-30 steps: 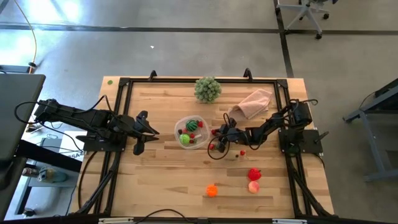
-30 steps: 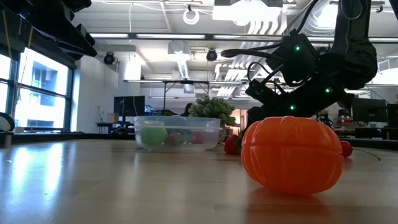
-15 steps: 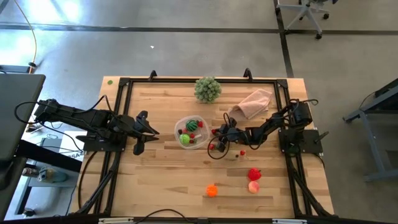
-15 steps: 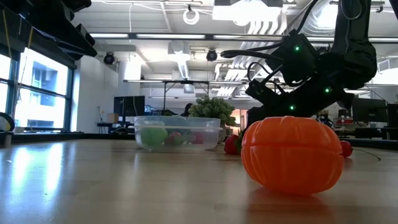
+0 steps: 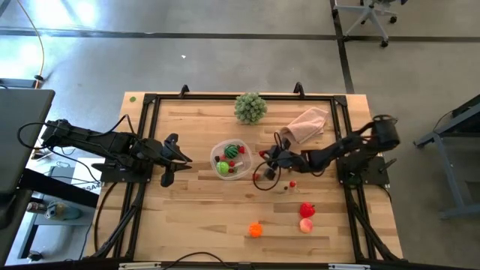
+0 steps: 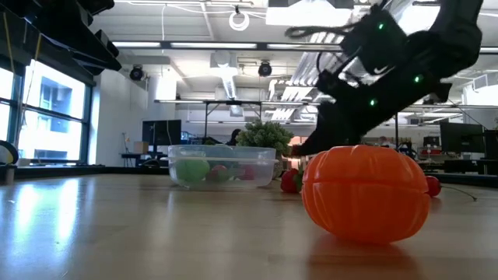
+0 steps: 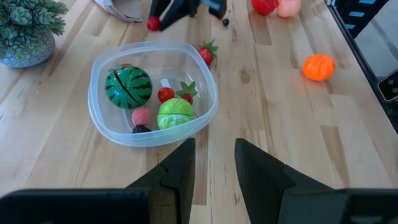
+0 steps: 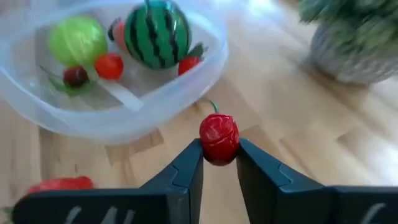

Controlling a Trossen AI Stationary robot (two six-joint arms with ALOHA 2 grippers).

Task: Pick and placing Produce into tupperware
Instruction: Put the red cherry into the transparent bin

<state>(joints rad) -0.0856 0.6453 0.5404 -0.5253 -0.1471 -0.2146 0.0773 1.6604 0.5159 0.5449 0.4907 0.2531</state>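
The clear tupperware point(image 5: 230, 159) sits mid-table and holds a striped watermelon point(image 7: 128, 87), a light green piece point(image 7: 175, 114), a pink piece and small red berries. My right gripper point(image 5: 264, 155) hovers just right of its rim, shut on a small red berry point(image 8: 219, 138). A strawberry point(image 7: 207, 53) lies on the wood against the tupperware's wall. My left gripper point(image 7: 214, 165) waits to the left of the tupperware, mostly shut, with nothing between its fingers. An orange pumpkin point(image 5: 256, 229), a red piece point(image 5: 307, 210) and a pink piece point(image 5: 306, 225) lie toward the near edge. My right gripper pinches the red berry by its two sides point(image 8: 205, 144) between its fingertips. The fingers come slanting down from the table's right side. The berry is lifted clear of the wood, its thin stem point(image 8: 213, 107) sticking out beyond the fingers toward the tupperware.
A leafy green ball in a pot point(image 5: 250, 107) and a pinkish-beige cloth point(image 5: 306, 124) sit at the far side. A thin black cable loop point(image 5: 259, 185) hangs from the right arm, and a tiny red berry and a dark one lie near it. A black frame point(image 5: 150, 101) borders the table.
My right gripper has gone up from the table beside the tupperware, still shut on the red berry, which now hangs clear of the wood. The right arm's elbow has swung back toward the table's right edge. The move came in the last half second.
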